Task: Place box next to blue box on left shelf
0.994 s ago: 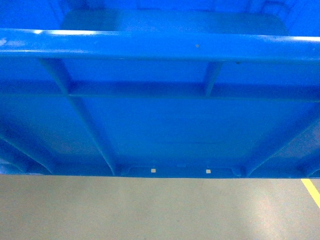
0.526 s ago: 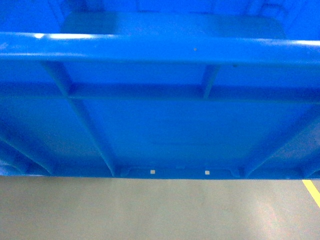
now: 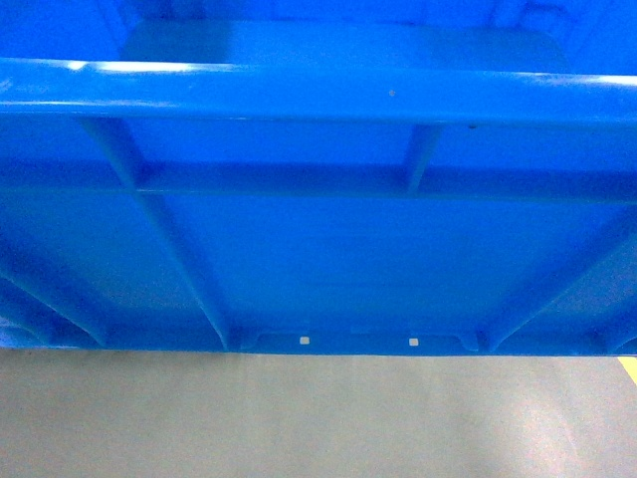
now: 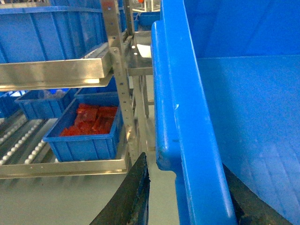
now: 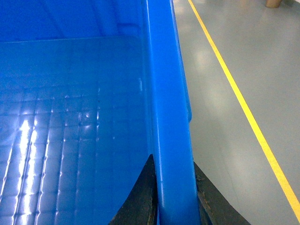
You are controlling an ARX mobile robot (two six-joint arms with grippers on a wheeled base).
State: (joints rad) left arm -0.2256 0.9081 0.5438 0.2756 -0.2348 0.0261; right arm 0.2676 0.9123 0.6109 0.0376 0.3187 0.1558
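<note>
The box (image 3: pixel 318 249), a large bright blue ribbed crate, fills the head view and hangs above the floor. In the left wrist view my left gripper (image 4: pixel 183 165) straddles its thick rim (image 4: pixel 187 140). One black finger (image 4: pixel 137 197) is outside with a thin gap showing at its tip, and the other is inside. My right gripper (image 5: pixel 172 161) is shut on the opposite rim (image 5: pixel 166 93), both fingers pressed against it. The left shelf (image 4: pixel 56 70), a grey metal rack with white rollers (image 4: pixel 18 140), stands to the left. A blue box (image 4: pixel 86 140) holding red packets sits on it.
More blue crates (image 4: pixel 47 33) sit on the rack's upper level and another (image 4: pixel 35 105) further back on the lower one. A perforated steel upright (image 4: pixel 123 93) stands close to the carried crate's rim. Grey floor (image 3: pixel 299 418) lies below, and a yellow floor line (image 5: pixel 239 98) runs on the right.
The box bobbed slightly in the head view and returned. The yellow floor line has slid toward the right edge, so the view has shifted a little.
</note>
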